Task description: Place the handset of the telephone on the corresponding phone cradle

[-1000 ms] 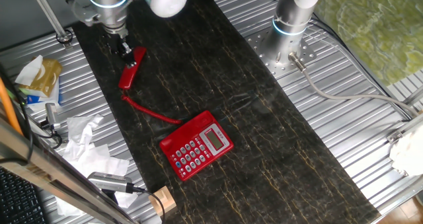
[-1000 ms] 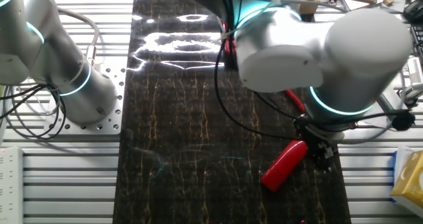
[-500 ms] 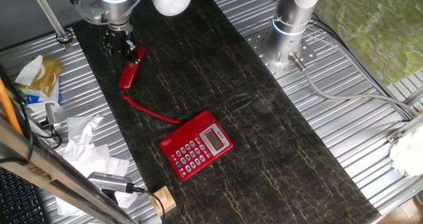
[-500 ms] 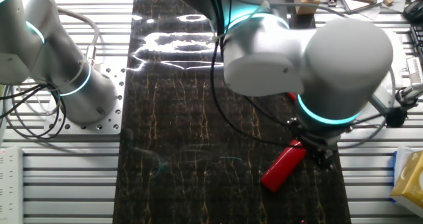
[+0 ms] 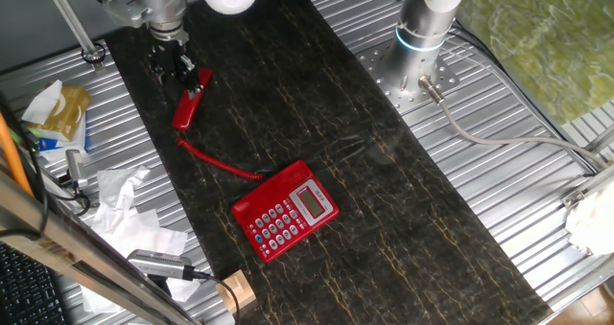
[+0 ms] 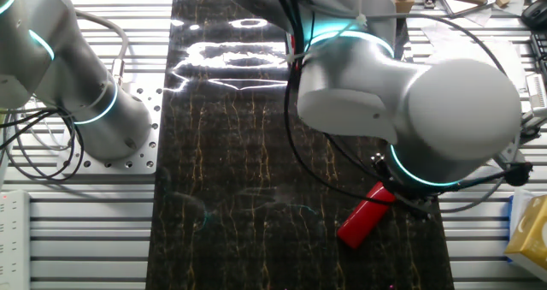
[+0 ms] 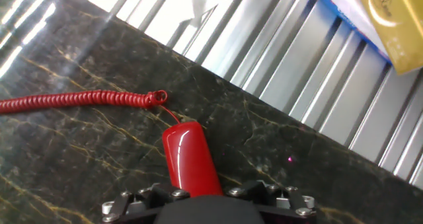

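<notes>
The red handset [image 5: 189,103] lies on the dark mat at the far left, its coiled red cord [image 5: 219,160] running to the red telephone [image 5: 285,210] near the mat's middle. The phone cradle [image 5: 271,191] is the bare red strip beside the keypad and display. My gripper [image 5: 180,68] sits over the handset's far end and is open. In the other fixed view the handset [image 6: 363,217] pokes out from under the gripper [image 6: 400,200]. In the hand view the handset [image 7: 188,158] runs between the jaws of the gripper [image 7: 198,197], with the cord [image 7: 79,100] to the left.
A second arm's base [image 5: 422,28] stands at the back right. Crumpled paper [image 5: 125,200] and a yellow box [image 5: 62,109] lie off the mat's left edge, close to the handset. A wooden block [image 5: 235,291] sits at the front.
The arm's wrist has turned and the gripper has stayed over the handset's end. The handset, the cord and the telephone have stayed where they were.
</notes>
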Motion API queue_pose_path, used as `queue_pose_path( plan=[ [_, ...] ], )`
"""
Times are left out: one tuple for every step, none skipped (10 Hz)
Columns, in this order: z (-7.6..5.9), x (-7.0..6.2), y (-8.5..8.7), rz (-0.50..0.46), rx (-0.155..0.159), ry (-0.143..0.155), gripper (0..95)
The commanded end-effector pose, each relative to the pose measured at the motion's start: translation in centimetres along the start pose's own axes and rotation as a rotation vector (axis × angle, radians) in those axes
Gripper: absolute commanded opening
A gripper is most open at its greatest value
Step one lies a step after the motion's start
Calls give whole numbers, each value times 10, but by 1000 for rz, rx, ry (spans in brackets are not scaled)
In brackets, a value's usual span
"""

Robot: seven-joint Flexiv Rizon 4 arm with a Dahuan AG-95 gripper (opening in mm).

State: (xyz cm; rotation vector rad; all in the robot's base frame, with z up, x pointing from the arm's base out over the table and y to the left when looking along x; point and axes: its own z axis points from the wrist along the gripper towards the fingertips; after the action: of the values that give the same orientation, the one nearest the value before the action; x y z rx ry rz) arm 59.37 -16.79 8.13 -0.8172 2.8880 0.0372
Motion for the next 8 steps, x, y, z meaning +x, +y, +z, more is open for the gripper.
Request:
queue_pose_path(
  plan=[
    [0, 2, 0, 40, -4, 48, 760],
    [1, 2, 0, 58, -13, 64, 760],
    [1, 2, 0, 65, -18, 74, 760],
    [1, 3, 0, 74, -22, 81, 760],
    [2, 5, 1, 86, -25, 83, 760],
    [4, 8, 2, 93, -27, 83, 760],
    [5, 10, 3, 101, -29, 85, 760],
    [6, 12, 5, 118, -30, 87, 760]
  ],
)
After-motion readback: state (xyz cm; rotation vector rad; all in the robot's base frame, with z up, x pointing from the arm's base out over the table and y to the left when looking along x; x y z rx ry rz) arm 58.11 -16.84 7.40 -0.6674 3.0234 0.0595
